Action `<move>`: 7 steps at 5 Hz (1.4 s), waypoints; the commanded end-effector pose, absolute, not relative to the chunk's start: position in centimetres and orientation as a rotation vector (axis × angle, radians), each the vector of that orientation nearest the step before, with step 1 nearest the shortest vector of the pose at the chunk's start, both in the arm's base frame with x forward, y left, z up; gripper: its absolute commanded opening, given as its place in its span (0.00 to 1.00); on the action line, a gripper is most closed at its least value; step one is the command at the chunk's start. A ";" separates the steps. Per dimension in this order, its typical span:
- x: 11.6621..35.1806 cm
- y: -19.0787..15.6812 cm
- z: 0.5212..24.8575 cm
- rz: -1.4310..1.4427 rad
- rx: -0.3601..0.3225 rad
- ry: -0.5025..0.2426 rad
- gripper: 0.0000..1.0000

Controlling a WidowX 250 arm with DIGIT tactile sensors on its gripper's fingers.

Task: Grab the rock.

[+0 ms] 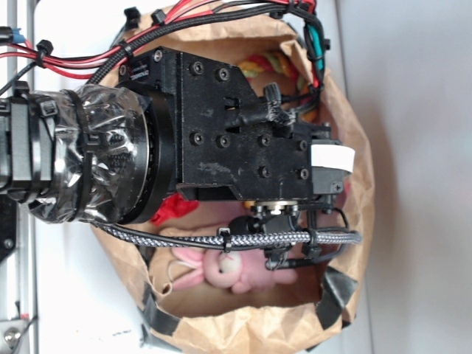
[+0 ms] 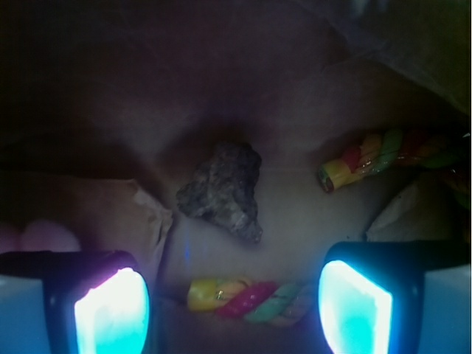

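Note:
The rock (image 2: 225,190), a rough dark grey lump, lies on the floor of the paper bag in the wrist view, just ahead of my open gripper (image 2: 233,308). Its two glowing pads (image 2: 112,313) stand far apart at the bottom of that view, with only a twisted rainbow rope piece (image 2: 247,298) between them and nothing held. In the exterior view my black gripper body (image 1: 236,133) reaches down into the brown paper bag (image 1: 251,328) and hides the rock.
A second twisted rainbow rope piece (image 2: 380,156) lies right of the rock. The pink plush bunny (image 1: 221,269) and a bit of red paper (image 1: 175,209) sit in the bag beside the arm. Crumpled bag walls (image 2: 140,221) close in on all sides.

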State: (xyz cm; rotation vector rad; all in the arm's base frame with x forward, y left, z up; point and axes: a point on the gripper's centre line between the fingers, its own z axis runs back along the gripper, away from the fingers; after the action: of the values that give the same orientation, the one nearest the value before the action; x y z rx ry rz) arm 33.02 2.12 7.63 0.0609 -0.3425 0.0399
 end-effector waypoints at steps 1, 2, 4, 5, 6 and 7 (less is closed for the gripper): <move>35.3 3.1 8.6 0.084 0.048 -0.385 1.00; 35.5 2.2 9.3 0.083 0.022 -0.384 1.00; 35.8 1.5 9.1 0.100 -0.007 -0.411 1.00; 36.2 1.6 8.3 0.109 -0.028 -0.451 1.00; 36.6 1.6 7.7 0.117 -0.026 -0.475 1.00; 36.8 1.5 7.3 0.112 -0.034 -0.471 1.00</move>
State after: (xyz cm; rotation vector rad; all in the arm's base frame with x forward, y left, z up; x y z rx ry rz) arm 36.11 1.05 5.81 -0.0351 -0.4268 0.1089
